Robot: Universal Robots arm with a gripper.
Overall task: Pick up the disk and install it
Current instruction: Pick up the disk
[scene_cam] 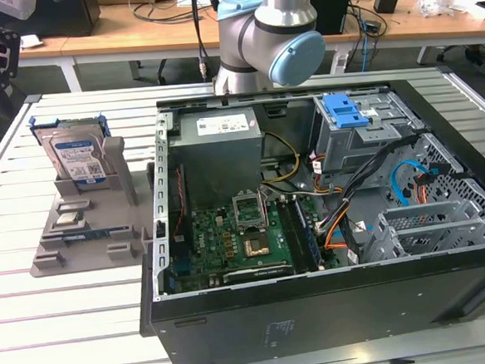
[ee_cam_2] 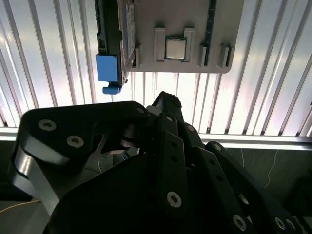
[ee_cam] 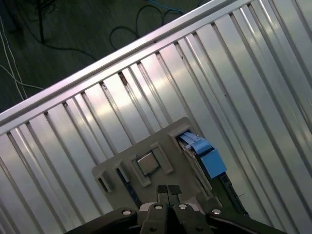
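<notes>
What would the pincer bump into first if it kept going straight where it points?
Probably the grey holder, close to the chip and beside the disk standing in it; depth is hard to judge.

Disk (scene_cam: 76, 156) silver metal, blue plastic edge; table (scene_cam: 69, 327) shiny metal.
</notes>
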